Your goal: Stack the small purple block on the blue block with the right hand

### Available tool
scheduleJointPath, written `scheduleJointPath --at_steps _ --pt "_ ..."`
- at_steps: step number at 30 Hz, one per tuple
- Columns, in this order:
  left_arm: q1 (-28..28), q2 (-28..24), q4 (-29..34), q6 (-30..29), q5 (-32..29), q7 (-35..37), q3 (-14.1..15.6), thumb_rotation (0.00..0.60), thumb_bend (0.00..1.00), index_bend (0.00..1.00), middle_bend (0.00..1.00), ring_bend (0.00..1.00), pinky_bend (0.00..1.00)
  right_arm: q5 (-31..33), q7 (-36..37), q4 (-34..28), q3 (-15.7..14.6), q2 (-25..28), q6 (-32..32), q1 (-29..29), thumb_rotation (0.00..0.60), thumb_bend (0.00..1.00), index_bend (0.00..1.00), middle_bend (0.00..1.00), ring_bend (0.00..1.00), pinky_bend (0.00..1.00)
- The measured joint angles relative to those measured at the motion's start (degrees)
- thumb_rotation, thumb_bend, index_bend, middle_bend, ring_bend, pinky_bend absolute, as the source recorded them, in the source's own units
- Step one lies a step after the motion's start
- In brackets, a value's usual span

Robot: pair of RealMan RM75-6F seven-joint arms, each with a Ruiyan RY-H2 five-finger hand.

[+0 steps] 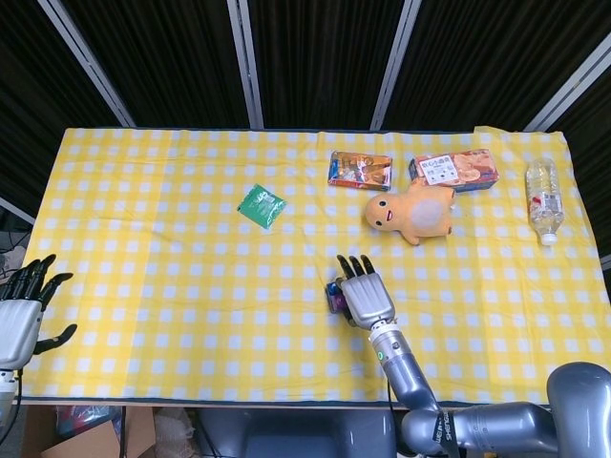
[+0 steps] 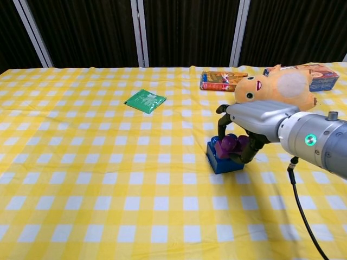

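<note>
The small purple block (image 2: 228, 146) sits on top of the blue block (image 2: 221, 162) near the table's middle. My right hand (image 2: 246, 123) reaches over both from the right, and its fingers (image 2: 221, 125) curl down on either side of the purple block, holding it. From above, my right hand (image 1: 366, 297) covers most of the stack; only a sliver of each block (image 1: 333, 296) shows at its left edge. My left hand (image 1: 23, 310) hovers off the table's left edge with its fingers spread and nothing in it.
A green packet (image 2: 145, 101) lies to the back left. An orange plush toy (image 2: 274, 87), a snack box (image 2: 222, 80) and a second box (image 2: 320, 75) stand behind the stack. A plastic bottle (image 1: 543, 201) lies at the far right. The yellow checked cloth (image 2: 81, 179) covers the table.
</note>
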State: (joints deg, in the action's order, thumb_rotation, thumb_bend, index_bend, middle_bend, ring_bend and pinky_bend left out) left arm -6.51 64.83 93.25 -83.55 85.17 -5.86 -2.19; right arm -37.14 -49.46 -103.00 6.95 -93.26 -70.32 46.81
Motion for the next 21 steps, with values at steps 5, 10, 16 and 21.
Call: scheduleJointPath --at_steps 5,10,16,21 --pt "-0.09 0.07 0.08 0.19 0.10 -0.37 0.10 0.600 0.24 0.20 0.00 0.00 0.10 -0.76 0.16 -1.21 -0.59 0.56 -0.87 -0.65 0.600 0.45 0.53 0.00 0.00 0.00" --pt "-0.18 0.18 0.14 0.40 -0.18 -0.77 0.05 0.600 0.24 0.20 0.00 0.00 0.10 -1.86 0.25 -2.49 -1.17 1.13 -1.72 -1.15 0.600 0.45 0.39 0.00 0.00 0.00" --pt "-0.20 0.18 0.25 0.43 -0.23 -0.95 0.05 0.600 0.24 0.20 0.00 0.00 0.10 -2.48 1.14 -0.41 -0.61 0.88 -0.07 -0.82 0.600 0.45 0.23 0.00 0.00 0.00" --pt "-0.17 0.16 0.33 0.38 -0.24 -1.02 0.07 0.600 0.24 0.20 0.00 0.00 0.10 -3.03 1.56 -0.18 -0.67 0.83 0.08 -0.96 0.600 0.45 0.12 0.00 0.00 0.00"
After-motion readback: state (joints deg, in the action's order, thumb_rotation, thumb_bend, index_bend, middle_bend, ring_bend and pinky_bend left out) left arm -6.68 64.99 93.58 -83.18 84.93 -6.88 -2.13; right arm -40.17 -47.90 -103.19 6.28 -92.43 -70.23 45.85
